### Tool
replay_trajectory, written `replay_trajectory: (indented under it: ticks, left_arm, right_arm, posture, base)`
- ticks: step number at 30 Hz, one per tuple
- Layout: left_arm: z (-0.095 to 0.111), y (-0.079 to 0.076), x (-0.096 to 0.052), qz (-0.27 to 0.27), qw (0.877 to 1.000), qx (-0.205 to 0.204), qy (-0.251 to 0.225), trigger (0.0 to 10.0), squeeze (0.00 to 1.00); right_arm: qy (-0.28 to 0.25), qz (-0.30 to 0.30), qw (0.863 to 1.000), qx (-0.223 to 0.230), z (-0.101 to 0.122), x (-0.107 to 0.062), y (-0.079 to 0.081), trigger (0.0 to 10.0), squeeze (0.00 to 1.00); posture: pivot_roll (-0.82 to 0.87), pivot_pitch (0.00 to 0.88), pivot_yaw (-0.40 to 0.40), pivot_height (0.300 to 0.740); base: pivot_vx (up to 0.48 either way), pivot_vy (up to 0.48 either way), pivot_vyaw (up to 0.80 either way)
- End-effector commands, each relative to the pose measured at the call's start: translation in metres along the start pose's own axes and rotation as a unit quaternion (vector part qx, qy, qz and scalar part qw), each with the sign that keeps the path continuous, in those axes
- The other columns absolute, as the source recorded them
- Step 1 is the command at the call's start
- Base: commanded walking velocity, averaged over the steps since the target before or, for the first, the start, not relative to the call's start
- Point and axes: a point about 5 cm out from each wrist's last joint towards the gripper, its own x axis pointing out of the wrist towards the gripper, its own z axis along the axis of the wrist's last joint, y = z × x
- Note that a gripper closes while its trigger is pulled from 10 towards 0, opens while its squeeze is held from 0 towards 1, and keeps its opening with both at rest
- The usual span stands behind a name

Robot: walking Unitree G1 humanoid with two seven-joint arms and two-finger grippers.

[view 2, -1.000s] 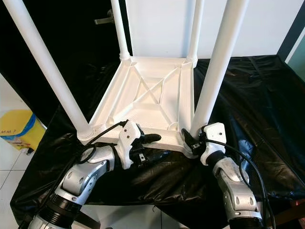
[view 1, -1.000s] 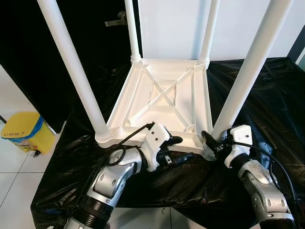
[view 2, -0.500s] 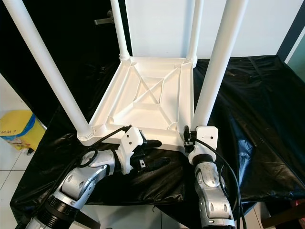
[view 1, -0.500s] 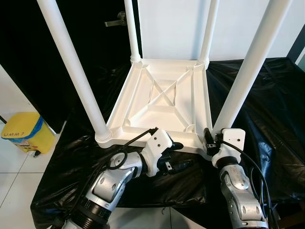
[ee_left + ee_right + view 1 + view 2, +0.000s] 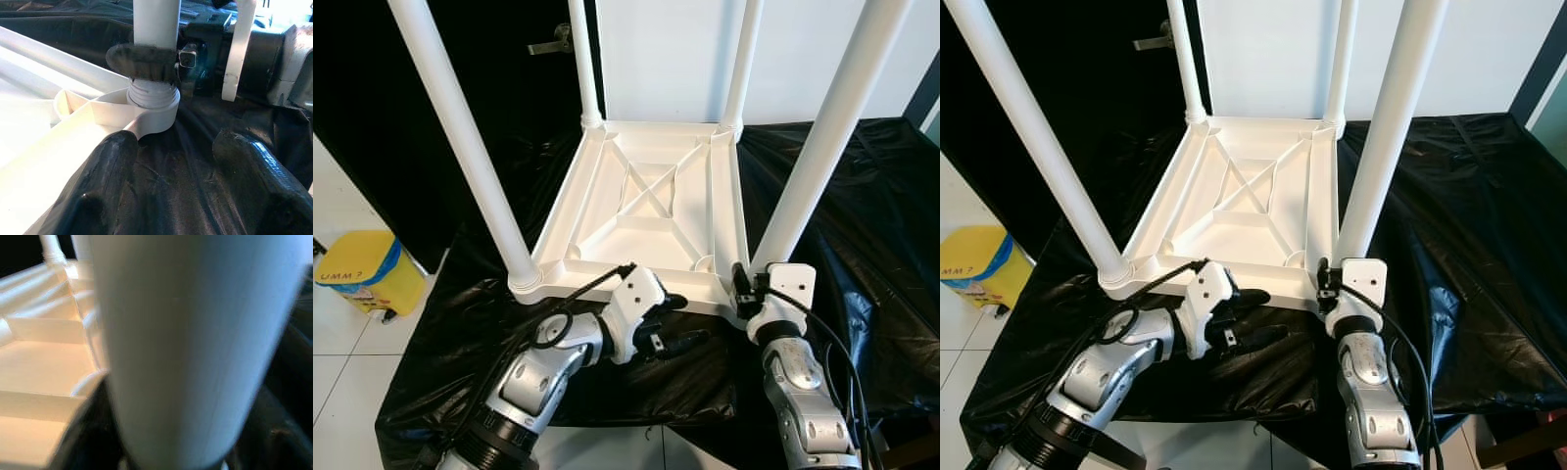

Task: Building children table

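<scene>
The white children's table (image 5: 651, 211) lies upside down on a black plastic sheet (image 5: 862, 225), its legs pointing up. My right gripper (image 5: 747, 286) is at the foot of the near right leg (image 5: 822, 147) and is shut on it. In the left wrist view one of its black fingers (image 5: 142, 61) wraps the leg just above the threaded socket (image 5: 152, 100). That leg (image 5: 186, 347) looms large in the right wrist view. My left gripper (image 5: 680, 320) hovers open over the sheet by the table's front edge, holding nothing, its fingers (image 5: 105, 186) spread toward that same corner.
A yellow bin (image 5: 357, 269) stands on the white tiled floor at the left. A dark door with a handle (image 5: 551, 41) is behind the table, beside a white wall. The near left leg (image 5: 460, 137) rises close to my left arm.
My right gripper turned at the foot of the near right leg. My left gripper stayed almost still by the table's front edge.
</scene>
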Motion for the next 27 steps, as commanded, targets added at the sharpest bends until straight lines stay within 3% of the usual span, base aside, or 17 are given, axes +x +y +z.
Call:
replay_trajectory:
  ticks: [1,8,9,11,13,16,18,22,25,27]
  left_arm:
    - [0.001,-0.002,-0.001,-0.018,1.0,0.002,0.002,10.0,0.0]
    - [0.0,-0.001,-0.001,-0.009,1.0,0.003,0.002,10.0,0.0]
    - [0.0,-0.001,-0.001,-0.01,1.0,0.003,0.003,10.0,0.0]
    - [0.0,-0.001,-0.001,-0.011,1.0,0.003,0.003,10.0,0.0]
    - [0.0,0.0,0.0,-0.011,1.0,0.003,0.002,10.0,0.0]
    - [0.0,0.0,0.0,-0.011,1.0,0.003,0.002,10.0,0.0]
    - [0.0,0.0,0.001,-0.012,1.0,0.004,0.002,10.0,0.0]
    - [0.001,0.001,0.001,-0.012,1.0,0.004,0.002,10.0,0.0]
    - [0.001,0.002,0.0,-0.01,1.0,0.005,0.001,10.0,0.0]
    - [0.001,0.003,0.0,-0.01,1.0,0.006,0.001,10.0,0.0]
  right_arm:
    - [0.03,-0.016,0.999,-0.003,-0.012,-0.003,-0.006,10.0,1.0]
    - [-0.011,0.071,0.997,0.008,-0.001,0.0,-0.012,10.0,1.0]
    - [-0.016,0.108,0.994,0.003,0.002,0.001,-0.018,10.0,0.0]
    - [-0.016,0.136,0.991,0.0,0.004,0.001,-0.025,10.0,0.0]
    - [-0.012,0.204,0.979,-0.012,0.006,-0.001,-0.033,10.0,0.0]
    - [-0.008,0.237,0.971,-0.02,0.007,-0.002,-0.035,10.0,0.0]
    - [0.003,0.283,0.958,-0.035,0.007,-0.001,-0.039,10.0,0.0]
    - [0.012,0.314,0.948,-0.052,0.008,0.004,-0.042,10.0,0.0]
    - [0.033,0.367,0.927,-0.073,0.006,0.009,-0.041,10.0,0.0]
    - [0.037,0.375,0.923,-0.079,0.005,0.011,-0.04,10.0,0.0]
  posture:
    - [-0.18,0.013,0.047,0.74]
    - [-0.18,0.013,0.056,0.74]
    - [-0.18,0.011,0.057,0.74]
    - [-0.19,0.006,0.057,0.74]
    - [-0.19,0.002,0.059,0.74]
    - [-0.19,0.002,0.059,0.74]
    - [-0.19,0.0,0.059,0.74]
    - [-0.18,0.0,0.058,0.74]
    - [-0.18,0.0,0.055,0.74]
    - [-0.18,0.0,0.05,0.74]
  base:
    - [0.0,0.0,0.0]
    - [0.0,0.0,0.0]
    - [0.0,0.0,0.0]
    - [0.0,0.0,0.0]
    - [0.0,0.0,0.0]
    - [0.0,0.0,0.0]
    - [0.0,0.0,0.0]
    - [0.0,0.0,0.0]
    - [0.0,0.0,0.0]
    - [0.0,0.0,0.0]
